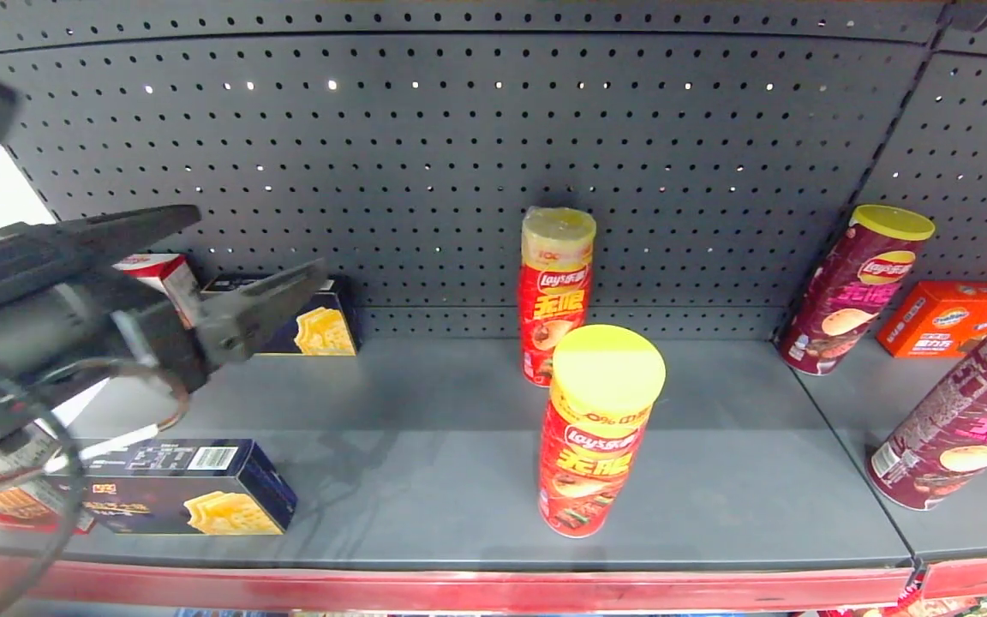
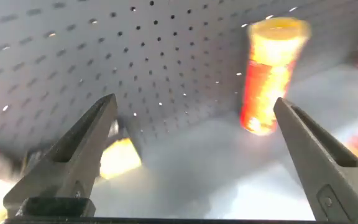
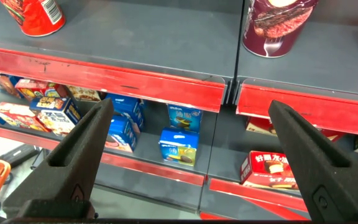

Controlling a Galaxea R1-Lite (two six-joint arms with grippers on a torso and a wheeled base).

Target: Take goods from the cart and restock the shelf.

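Note:
Two red chip cans with yellow lids stand on the grey shelf (image 1: 425, 480), one near the front (image 1: 596, 433) and one by the back panel (image 1: 555, 291). My left gripper (image 1: 260, 240) hangs open and empty over the shelf's left part, above a dark blue cracker box (image 1: 189, 488). In the left wrist view the open gripper (image 2: 194, 102) faces the back panel, with a red can (image 2: 269, 74) off to one side. My right gripper (image 3: 190, 107) is open and empty, below and in front of the shelf's red front edge (image 3: 104, 68).
A second dark blue box (image 1: 314, 321) and a red-and-white box (image 1: 164, 274) sit at the back left. Two purple cans (image 1: 853, 287) (image 1: 960, 416) and an orange box (image 1: 948, 317) stand on the right bay. Lower shelves hold blue boxes (image 3: 180, 146).

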